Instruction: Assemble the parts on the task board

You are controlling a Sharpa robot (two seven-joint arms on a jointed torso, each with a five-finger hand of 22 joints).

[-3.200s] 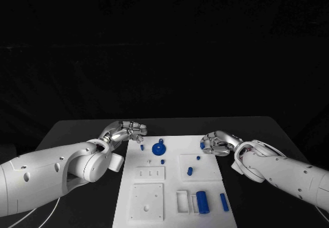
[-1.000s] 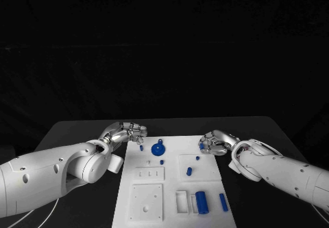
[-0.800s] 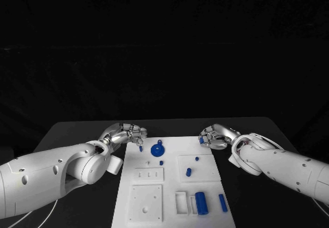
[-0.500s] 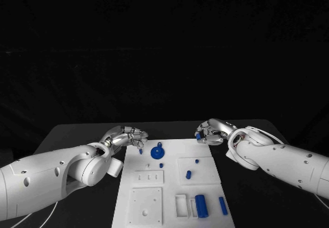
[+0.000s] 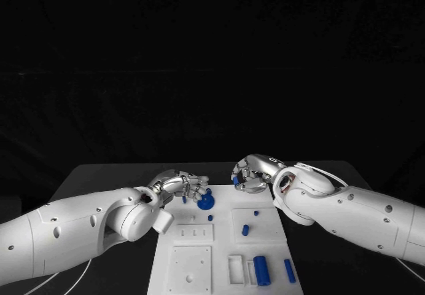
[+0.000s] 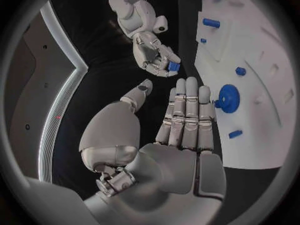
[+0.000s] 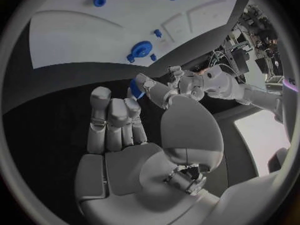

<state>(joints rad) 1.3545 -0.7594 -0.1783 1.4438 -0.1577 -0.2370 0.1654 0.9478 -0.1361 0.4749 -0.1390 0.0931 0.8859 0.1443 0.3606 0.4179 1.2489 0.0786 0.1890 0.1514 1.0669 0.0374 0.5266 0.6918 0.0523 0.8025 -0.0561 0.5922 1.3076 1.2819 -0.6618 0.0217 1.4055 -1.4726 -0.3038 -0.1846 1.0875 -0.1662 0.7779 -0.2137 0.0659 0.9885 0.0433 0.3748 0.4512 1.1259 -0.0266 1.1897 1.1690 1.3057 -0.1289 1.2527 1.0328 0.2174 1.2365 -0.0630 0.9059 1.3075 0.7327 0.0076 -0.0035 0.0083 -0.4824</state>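
Two white robot arms meet over the far end of a white task board [image 5: 222,246] on a black table [image 5: 106,178]. The right hand [image 5: 250,174] pinches a small blue part [image 5: 236,179] between thumb and finger, held above the board's far edge. The left hand [image 5: 183,184], fingers straight and together in its wrist view, holds nothing and hovers just beside a round blue gear [image 5: 206,201] lying on the board. More blue pieces, among them a thick cylinder [image 5: 260,270], lie nearer the robot.
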